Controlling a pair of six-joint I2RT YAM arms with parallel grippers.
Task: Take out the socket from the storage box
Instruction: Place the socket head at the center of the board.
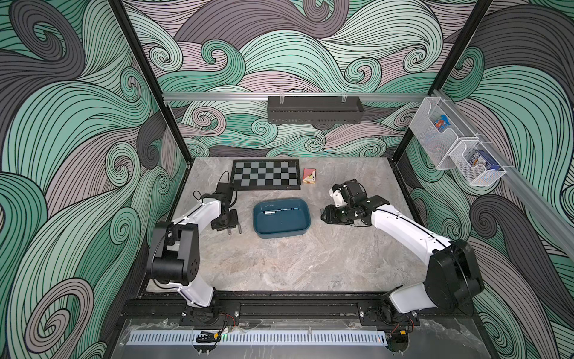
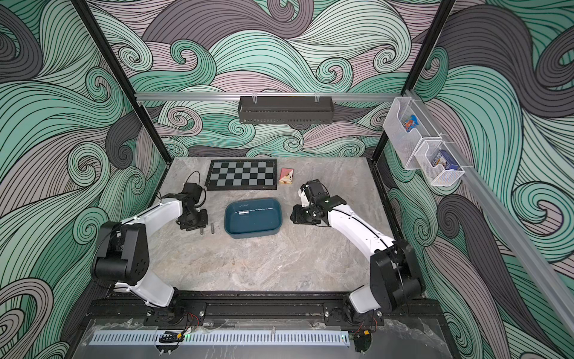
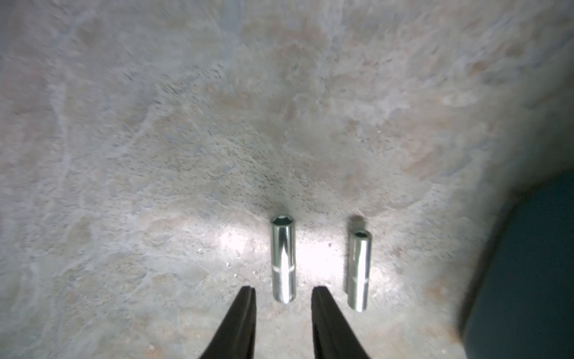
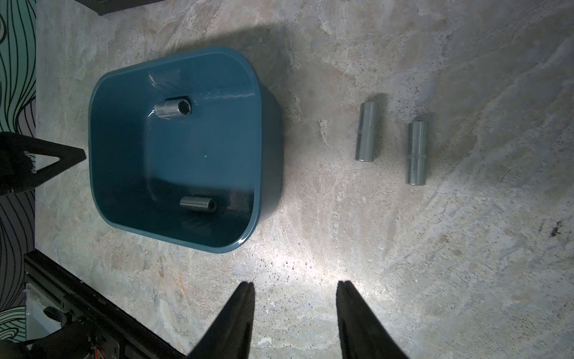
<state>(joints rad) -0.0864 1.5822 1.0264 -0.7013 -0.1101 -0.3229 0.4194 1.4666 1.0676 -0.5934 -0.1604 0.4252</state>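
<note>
Evidently unfinished: sockets lie in the box, and the loose ones could roll

Both top views show the storage box [image 1: 282, 234] in the middle of the table [image 1: 279, 267], with one socket [image 1: 269, 212] lying on its floor toward the far left corner. The right wrist view adds what looks like a second socket [image 4: 198, 205], shadowed and close to the near wall. The top views do not show it, so it could simply be overlooked.

The left gripper [image 3: 282, 288] sits low just left of the box, its fingers [image 3: 242, 310] spread and gripping nothing. They straddle one end of a long socket [image 3: 283, 258] lying on the table, with a gap on each side. A shorter socket [image 3: 359, 270] lies parallel between it and the box. I judge that any sideways drift while lifting would clip that smooth cylinder and roll it into its neighbour or the box.

The right gripper [image 4: 295, 282] is likewise spread and empty, right of the box. Its wrist view shows a table socket [image 4: 367, 134] and a twin [image 4: 416, 152] clear of the box; whether they are that same pair I cannot tell.

Inside, the far socket sits close to the foot of the wall, leaving little room for a finger behind it. A finger landing on the rim could shove the box, which looks light, and a pinch on slick round metal may squirt it free.
</note>
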